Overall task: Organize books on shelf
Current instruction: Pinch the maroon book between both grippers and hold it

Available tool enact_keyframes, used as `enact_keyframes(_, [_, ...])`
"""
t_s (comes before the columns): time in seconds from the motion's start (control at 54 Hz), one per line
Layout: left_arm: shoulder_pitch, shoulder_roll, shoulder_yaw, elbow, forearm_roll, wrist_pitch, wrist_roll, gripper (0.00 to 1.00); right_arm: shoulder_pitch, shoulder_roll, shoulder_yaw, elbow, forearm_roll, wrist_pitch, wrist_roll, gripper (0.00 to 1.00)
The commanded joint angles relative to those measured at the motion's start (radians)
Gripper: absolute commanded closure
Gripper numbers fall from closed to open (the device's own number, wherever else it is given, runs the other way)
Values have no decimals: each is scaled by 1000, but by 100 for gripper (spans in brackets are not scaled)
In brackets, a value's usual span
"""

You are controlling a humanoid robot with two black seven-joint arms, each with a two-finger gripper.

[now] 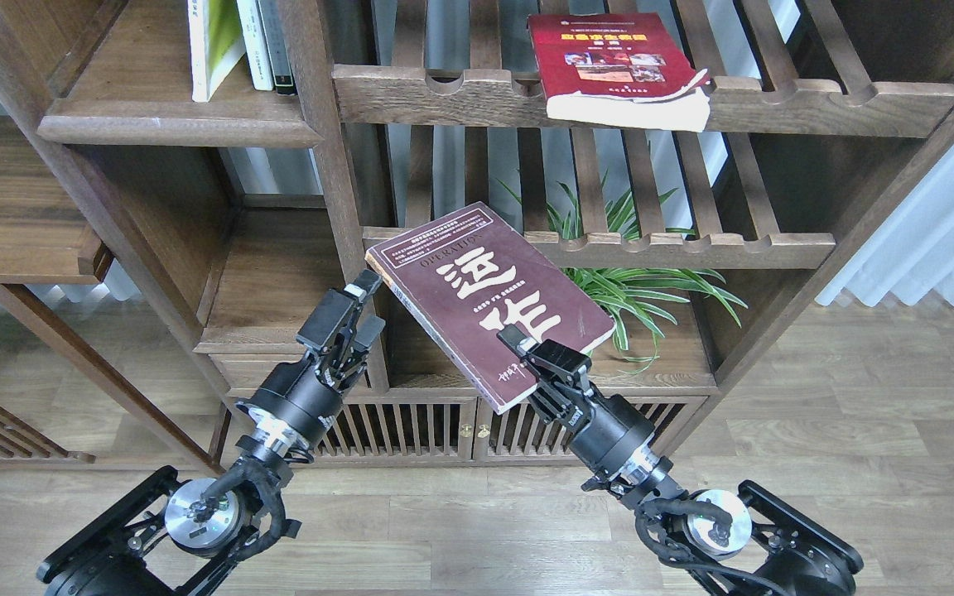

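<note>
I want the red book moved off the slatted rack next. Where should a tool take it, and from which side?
Grip the red book at its curled lower-right corner, which hangs past the slatted rack front rail. Come from the front, one finger above and one below; it lies flat, so only that overhang looks free.

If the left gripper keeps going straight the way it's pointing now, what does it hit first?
Most likely the maroon book: the left gripper points up and right, its upper fingertip at the book's near-left corner. Depth is unclear; it could slip under toward the shelf post.
</note>
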Motion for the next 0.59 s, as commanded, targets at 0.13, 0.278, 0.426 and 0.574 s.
enact_keyframes(0.13, [-1, -10, 8, 10, 0, 28, 0, 1, -3, 5, -17, 14, -5, 0, 0, 95])
enact_keyframes(0.278, [-1, -10, 15, 19, 2, 31, 0, 1, -8, 10, -19, 34, -8, 0, 0, 95])
enact_keyframes(0.426, [-5, -34, 17, 29, 5, 31, 0, 1, -14, 22, -19, 43, -26, 0, 0, 95])
enact_keyframes(0.574, [-9, -45, 15, 29, 3, 28, 0, 1, -22, 22, -19, 43, -37, 0, 0, 95])
